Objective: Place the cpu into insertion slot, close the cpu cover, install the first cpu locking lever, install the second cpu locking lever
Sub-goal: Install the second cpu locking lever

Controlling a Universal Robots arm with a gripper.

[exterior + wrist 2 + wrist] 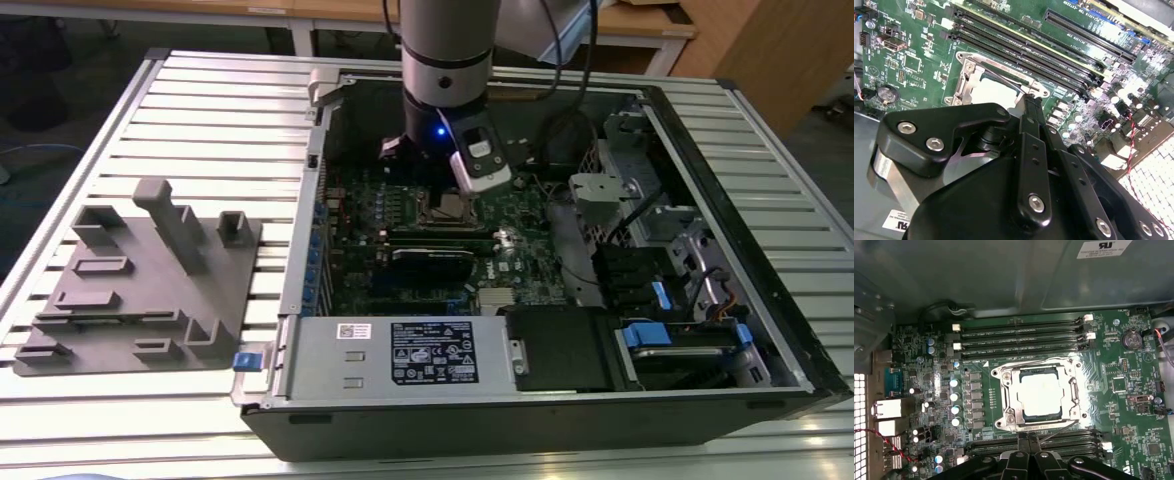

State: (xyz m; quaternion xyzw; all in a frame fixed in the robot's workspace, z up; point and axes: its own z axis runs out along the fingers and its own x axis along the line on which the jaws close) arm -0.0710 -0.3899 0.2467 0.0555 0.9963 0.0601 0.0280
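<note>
grey moulded fixture (140, 285) lies beside open computer case (694, 400) on slatted table (214, 100).

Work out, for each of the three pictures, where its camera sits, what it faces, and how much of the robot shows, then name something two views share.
Exterior view: off the arm, above the open computer case; the arm descends to the motherboard.
First wrist view: on the arm, looking onto the cpu under the cpu cover; the gripper shows.
Second wrist view: on the arm, slanting across the gripper.
Shared: both wrist views show the cpu cover.
</note>
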